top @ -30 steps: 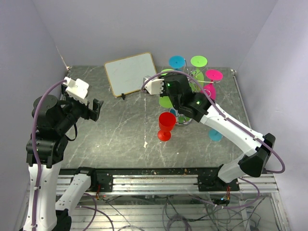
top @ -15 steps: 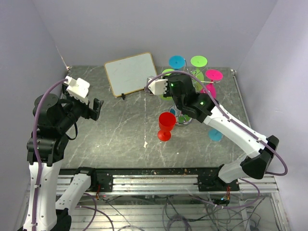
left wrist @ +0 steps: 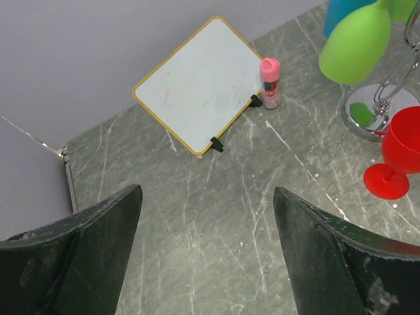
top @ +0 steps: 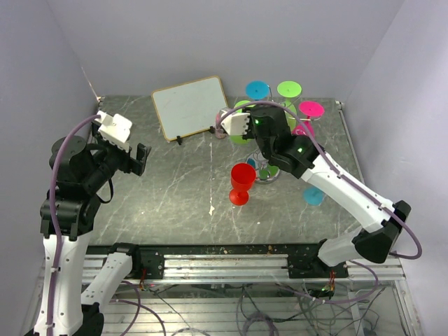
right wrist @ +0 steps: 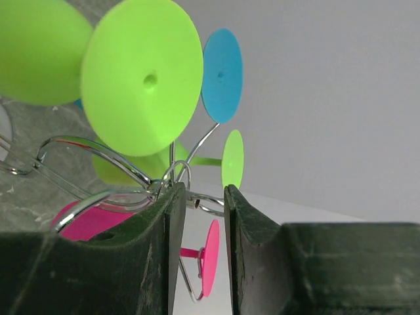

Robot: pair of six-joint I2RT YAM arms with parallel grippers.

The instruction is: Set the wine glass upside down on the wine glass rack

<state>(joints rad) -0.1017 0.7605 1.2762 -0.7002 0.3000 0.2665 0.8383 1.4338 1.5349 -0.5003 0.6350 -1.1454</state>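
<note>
Holds the left hand [left wrist: 207, 193] spread wide above the tabletop [left wrist: 216, 216], gripping nothing. Poses the right hand [right wrist: 200, 190] up among the wire arms of the wine glass rack [left wrist: 394, 98], jaws parted by a narrow gap with nothing clamped between them. Has a green wine glass [right wrist: 144, 79] hanging upside down on the rack close by that hand. Has a red wine glass [top: 242, 180] standing upright on the tabletop, just beside the rack's round base. Has a white board [left wrist: 200, 85] propped near the back wall.

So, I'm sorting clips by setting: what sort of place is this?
Probably a lab robot cell: plain lilac walls around a stone-look table, aluminium rail and loose wiring at its near edge.
</note>
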